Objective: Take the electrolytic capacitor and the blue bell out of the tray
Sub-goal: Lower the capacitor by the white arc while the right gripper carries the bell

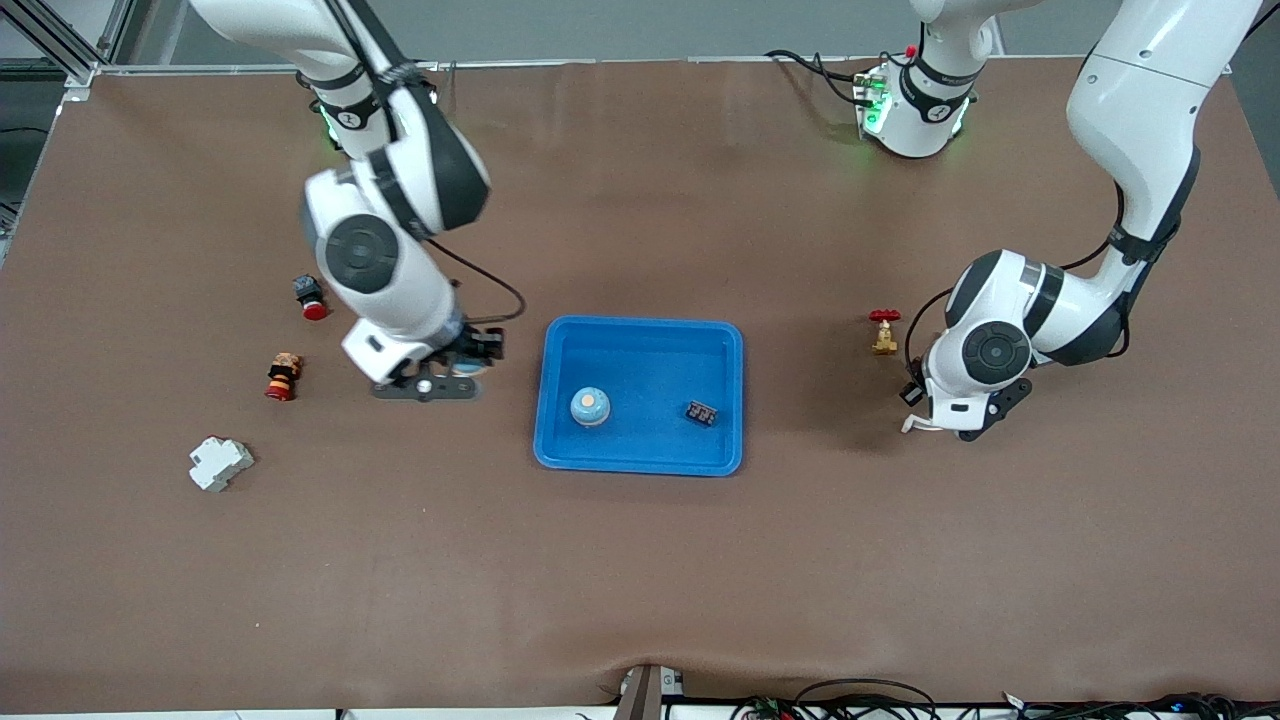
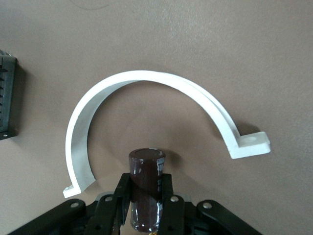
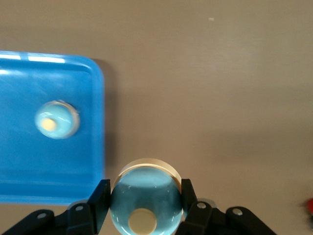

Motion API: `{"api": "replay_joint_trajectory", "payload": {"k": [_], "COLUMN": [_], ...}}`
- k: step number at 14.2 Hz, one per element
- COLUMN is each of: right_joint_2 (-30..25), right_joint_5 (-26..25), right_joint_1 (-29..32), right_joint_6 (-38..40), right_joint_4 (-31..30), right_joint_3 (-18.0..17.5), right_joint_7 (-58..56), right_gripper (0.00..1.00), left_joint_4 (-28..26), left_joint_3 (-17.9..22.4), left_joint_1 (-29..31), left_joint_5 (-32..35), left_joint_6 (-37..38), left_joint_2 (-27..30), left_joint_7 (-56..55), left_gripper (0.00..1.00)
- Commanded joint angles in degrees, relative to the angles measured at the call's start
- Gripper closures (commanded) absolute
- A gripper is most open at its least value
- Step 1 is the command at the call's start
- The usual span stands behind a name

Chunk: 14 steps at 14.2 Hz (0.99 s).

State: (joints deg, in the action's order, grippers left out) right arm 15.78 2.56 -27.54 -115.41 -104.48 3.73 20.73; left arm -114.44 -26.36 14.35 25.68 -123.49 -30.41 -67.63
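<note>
Since both arms have their pieces in hand and outside the tray (image 1: 640, 335), the step under way looks like the set-down that closes each removal. The right gripper (image 3: 145, 197) is raised well up in the middle band of the front view, over bare table just beside the tray's rim at the right arm's end. Its fingers are clamped on either side of the blue bell (image 3: 145, 200), dome up. The left gripper (image 2: 145, 192) is over the table well apart from the tray, toward the left arm's end. Its fingers are pinched on the electrolytic capacitor (image 2: 145, 183), a dark brown cylinder held upright. Directly below it lies a white curved clamp (image 2: 146, 77), resting on the table.

Next, each arm probably needs to lower until its piece meets the table, then spread its fingers and lift straight off. The capacitor is tall and narrow, so it may topple on release, and it should come down clear of the clamp.

At the centre of the frame, the tray holds a second blue bell (image 1: 590, 406) and a small black component (image 1: 702, 412), well apart from each other.
</note>
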Motion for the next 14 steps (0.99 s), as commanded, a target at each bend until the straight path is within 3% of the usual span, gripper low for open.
{"api": "replay_joint_trajectory", "payload": {"k": [1,3,4,5,6,11,14], "right_joint_2": [-8.2,-10.4,-11.8,-12.9,-13.3,-12.9,-11.8], "right_joint_5": [1.0,1.0,1.0,1.0,1.0,1.0,1.0], "right_joint_1": [4.8,7.7,8.3,9.2,10.3,17.2,20.3], "right_joint_6": [-1.7,-3.3,-6.0,-8.9,-11.3,-19.5,-24.1], "right_joint_4": [-10.6,-14.9,-18.0,-21.1,-23.3,-29.0,-31.0], "right_joint_3": [-0.9,-0.9,-0.9,-0.8,-0.8,-0.7,-0.8], "right_joint_7": [-8.8,-13.7,-15.4,-17.4,-19.3,-31.2,-35.7], "right_gripper": [1.00,1.00,1.00,1.00,1.00,1.00,1.00], "left_joint_4": [-0.3,-0.1,0.0,0.3,0.7,5.0,8.4], "left_joint_3": [-0.4,-0.4,-0.4,-0.4,-0.4,-1.1,-5.0], "left_joint_1": [0.7,0.7,0.7,0.4,0.3,-0.4,-1.1], "left_joint_5": [1.0,1.0,1.0,1.0,1.0,0.1,-1.8], "left_joint_6": [0.1,0.1,0.2,0.2,0.2,0.2,0.2], "left_joint_2": [-0.2,-0.2,-0.2,-0.2,-0.1,0.8,0.9], "left_joint_7": [0.3,0.3,0.0,0.0,-0.3,-3.5,-11.0], "left_gripper": [1.00,1.00,0.82,0.29,0.00,0.00,0.00]}}
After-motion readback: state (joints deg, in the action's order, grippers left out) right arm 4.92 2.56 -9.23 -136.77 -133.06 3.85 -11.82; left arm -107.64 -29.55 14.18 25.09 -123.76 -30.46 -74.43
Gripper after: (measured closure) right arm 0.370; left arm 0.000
